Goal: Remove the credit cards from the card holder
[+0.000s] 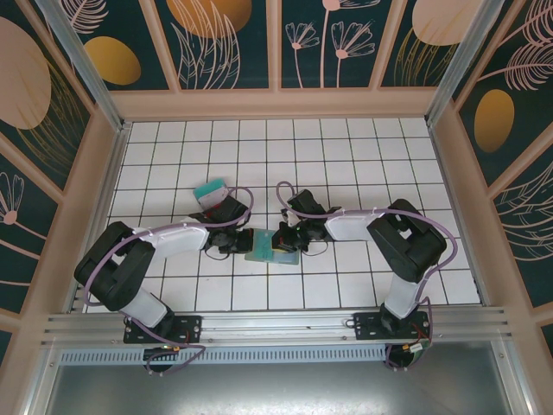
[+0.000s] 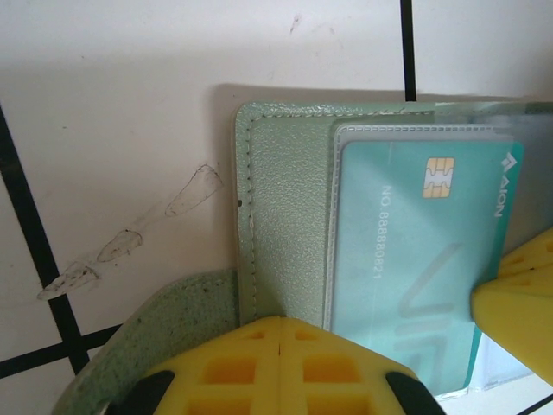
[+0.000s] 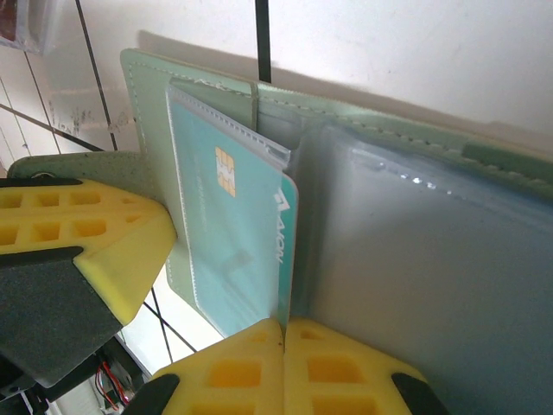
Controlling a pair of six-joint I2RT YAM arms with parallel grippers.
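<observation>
Wallet (image 1: 272, 248) lies open on the tiled table (image 1: 346, 156) between the two arms, with a teal card (image 2: 415, 251) tucked in its clear sleeve (image 3: 259, 143). The left gripper (image 2: 281, 335) is clenched at the wallet's left edge and seems to pin it down. The right gripper (image 3: 282, 333) is clamped too, its tips meeting at the card's edge, though I cannot tell whether it truly pinches the card. Best to keep the wallet pinned flat, catch the card alone rather than the sleeve, and draw it slowly straight out of the pocket mouth so the soft wallet doesn't lift
</observation>
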